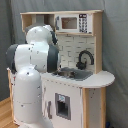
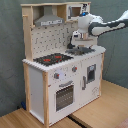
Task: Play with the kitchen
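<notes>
1. My fingers first, and they are apart, though hard to see: my gripper [image 2: 76, 40] sits low over the sink end of the kitchen [image 2: 60, 75], and in the first exterior view my own white arm [image 1: 31, 60] blocks it completely.
2. The gripper hangs just beside the black faucet [image 1: 84, 58], above the sink basin [image 1: 74, 74]. I judge that is why I am here: the tap and basin are the nearest things to fiddle with on this side.
3. Out from the wrist, my forearm [image 2: 107, 25] runs in from the second exterior view's right, roughly level, then bends down at the wrist so the hand points toward the counter [image 1: 102, 78].
4. The kitchen stands upright on the wooden floor [image 2: 100, 107] against a dark curtain [image 1: 116, 45], stovetop [image 2: 52, 59] towards the second exterior view's left, sink towards the second exterior view's right.
5. The oven door [image 2: 64, 95] looks closed, and the grey hood [image 2: 49, 20] hangs over the burners, well apart from me.
6. A toy microwave [image 1: 74, 23] sits on the top shelf, above my hand and untouched.
</notes>
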